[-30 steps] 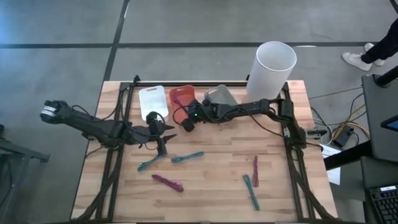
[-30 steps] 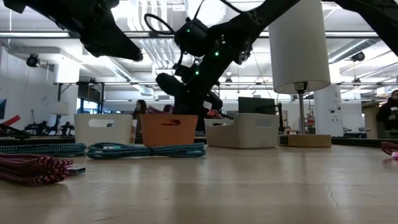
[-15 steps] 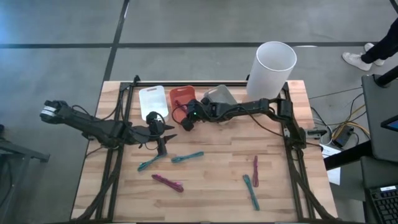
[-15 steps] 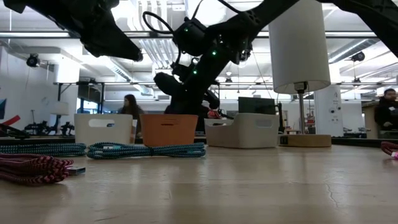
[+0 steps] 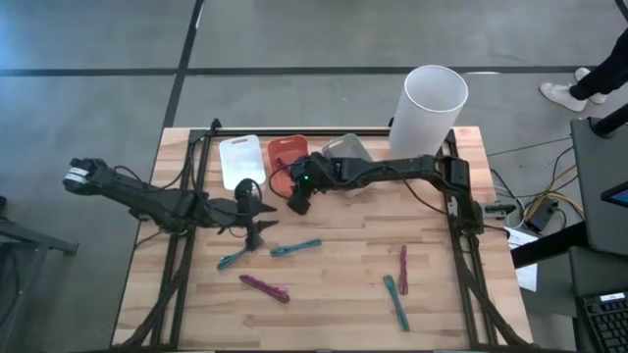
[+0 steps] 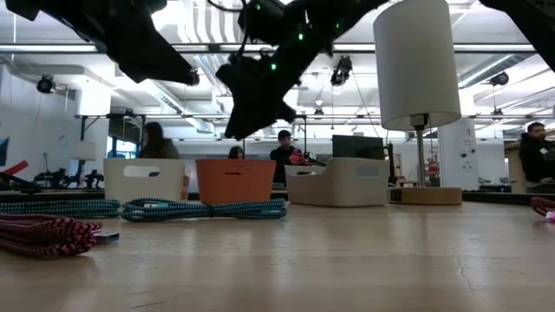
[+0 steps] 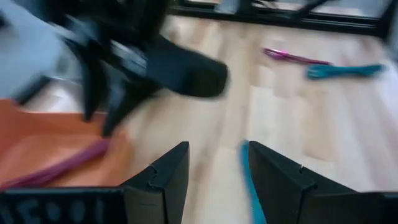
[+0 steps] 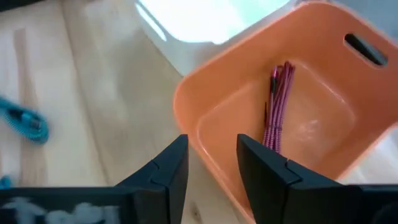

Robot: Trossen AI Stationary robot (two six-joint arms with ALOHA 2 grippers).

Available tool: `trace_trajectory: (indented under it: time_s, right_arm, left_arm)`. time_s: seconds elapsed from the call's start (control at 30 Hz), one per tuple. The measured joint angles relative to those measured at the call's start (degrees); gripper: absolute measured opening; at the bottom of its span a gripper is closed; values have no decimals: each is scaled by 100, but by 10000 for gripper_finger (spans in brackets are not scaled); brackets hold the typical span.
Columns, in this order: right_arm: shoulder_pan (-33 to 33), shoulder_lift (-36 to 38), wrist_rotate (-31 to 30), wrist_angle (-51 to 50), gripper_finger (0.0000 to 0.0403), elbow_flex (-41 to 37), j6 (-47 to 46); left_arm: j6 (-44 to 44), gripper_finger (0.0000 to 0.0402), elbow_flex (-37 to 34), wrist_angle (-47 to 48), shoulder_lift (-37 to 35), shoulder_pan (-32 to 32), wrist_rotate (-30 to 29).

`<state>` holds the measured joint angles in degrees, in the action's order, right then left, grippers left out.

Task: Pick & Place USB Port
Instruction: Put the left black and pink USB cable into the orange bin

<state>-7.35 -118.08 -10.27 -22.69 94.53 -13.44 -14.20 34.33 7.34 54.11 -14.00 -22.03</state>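
A magenta braided USB cable (image 8: 278, 106) lies coiled on the floor of the orange bin (image 5: 283, 150), which stands at the table's far side between a white bin (image 5: 239, 157) and a grey bin (image 5: 348, 149). My right gripper (image 8: 211, 149) hangs open above the orange bin's near rim (image 8: 186, 106), with nothing between its fingers. Left of it, my left gripper (image 5: 257, 227) stands open above the table. A teal cable (image 7: 249, 177) on the wood shows between its fingers, which are apart from it.
More cables lie on the wood: teal ones (image 5: 296, 247) (image 5: 235, 258) (image 5: 396, 300) and magenta ones (image 5: 265, 286) (image 5: 402, 267). A tall white cylinder (image 5: 432, 106) stands at the far right. People move in the room behind the table.
My right gripper has opened, risen out of the orange bin and drawn a little toward the table's near edge. It now hangs just above the bin's rim.
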Motion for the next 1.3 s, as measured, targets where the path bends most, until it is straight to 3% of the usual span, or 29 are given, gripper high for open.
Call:
trace_trajectory:
  time_s: [0.17, 0.53, 0.9, 1.3]
  right_arm:
    - [157, 179, -21, -579, 153, 187, 241]
    - [338, 907, -36, -1497, 156, 18, 437]
    - [443, 2070, -24, -994, 144, -1184, 209]
    - [551, 2684, 12, 151, 146, -2450, -42]
  left_arm:
    - [-129, 170, -101, 9, 23, -28, 891]
    - [-491, 170, -376, 86, 72, -435, 1622]
    - [-515, 170, -374, 65, 869, -1565, 1700]
    - [-997, 170, -372, -75, 2038, -2025, 1975]
